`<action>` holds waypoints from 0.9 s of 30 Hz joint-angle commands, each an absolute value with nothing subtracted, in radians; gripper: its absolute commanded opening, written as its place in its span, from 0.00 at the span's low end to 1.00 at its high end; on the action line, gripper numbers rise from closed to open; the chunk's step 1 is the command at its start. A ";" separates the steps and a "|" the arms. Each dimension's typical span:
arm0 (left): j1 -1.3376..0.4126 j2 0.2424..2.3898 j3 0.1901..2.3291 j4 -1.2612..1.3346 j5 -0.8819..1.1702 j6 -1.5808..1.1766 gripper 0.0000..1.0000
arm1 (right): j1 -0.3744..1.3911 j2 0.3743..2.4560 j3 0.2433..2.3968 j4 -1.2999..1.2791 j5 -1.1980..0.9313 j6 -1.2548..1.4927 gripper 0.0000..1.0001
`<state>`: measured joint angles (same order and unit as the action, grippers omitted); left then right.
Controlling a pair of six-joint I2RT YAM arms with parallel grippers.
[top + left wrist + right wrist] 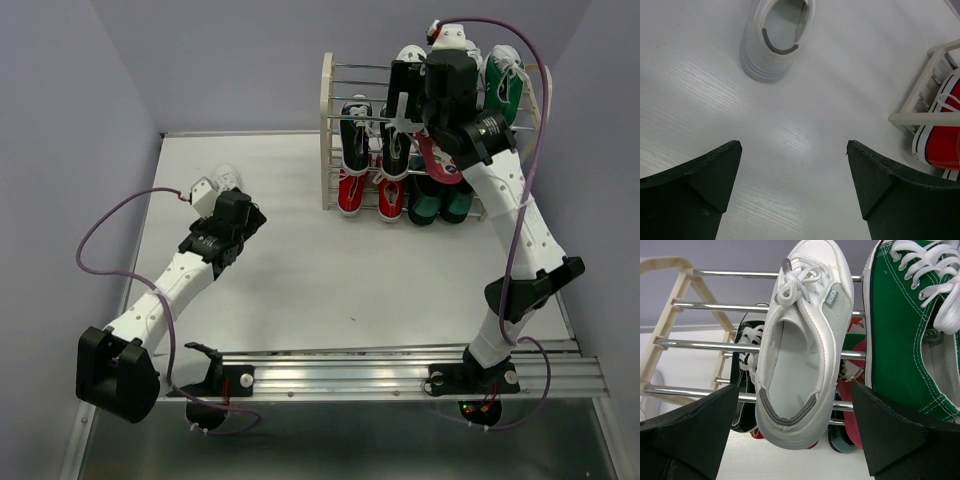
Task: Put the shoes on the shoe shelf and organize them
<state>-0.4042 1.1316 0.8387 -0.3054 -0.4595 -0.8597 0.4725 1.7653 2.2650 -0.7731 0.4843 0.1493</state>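
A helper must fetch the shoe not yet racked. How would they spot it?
On the white table, look left of the cream-framed, metal-rod shoe rack, ahead of the left gripper. An all-white sneaker lies there, the only shoe on the tabletop; the rest are racked.

left arm [175,275] low, jaws wide | right arm [520,215] raised, jaws wide

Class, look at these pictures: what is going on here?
Two robot arms are putting shoes on a rack. The right gripper is open at the top tier, where a white sneaker lies on the rods beside a green sneaker. The left gripper hangs open above the table near the second white sneaker, not yet shelved. Red sneakers and black sneakers sit lower.
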 commanded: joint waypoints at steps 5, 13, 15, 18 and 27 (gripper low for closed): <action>-0.284 1.259 0.952 -0.224 -0.472 -0.796 0.99 | 0.469 1.579 2.108 -0.603 0.405 0.009 1.00; -0.160 1.461 1.052 -0.163 -0.391 -0.703 0.99 | 0.469 1.381 1.944 -0.506 0.275 -0.089 1.00; -0.153 1.515 1.066 -0.118 -0.361 -0.617 0.99 | 0.469 1.342 1.910 -0.503 0.243 -0.094 1.00; -0.153 1.568 1.085 -0.078 -0.318 -0.534 0.99 | 0.469 1.312 1.861 -0.503 0.181 -0.097 1.00; -0.153 1.713 1.121 0.012 -0.261 -0.393 0.99 | 0.469 1.238 1.744 -0.494 0.126 -0.074 1.00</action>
<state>-0.1551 1.6863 1.0527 -0.0395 -0.2729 -0.4763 0.4725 1.2572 1.7672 -0.5388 0.1505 -0.0750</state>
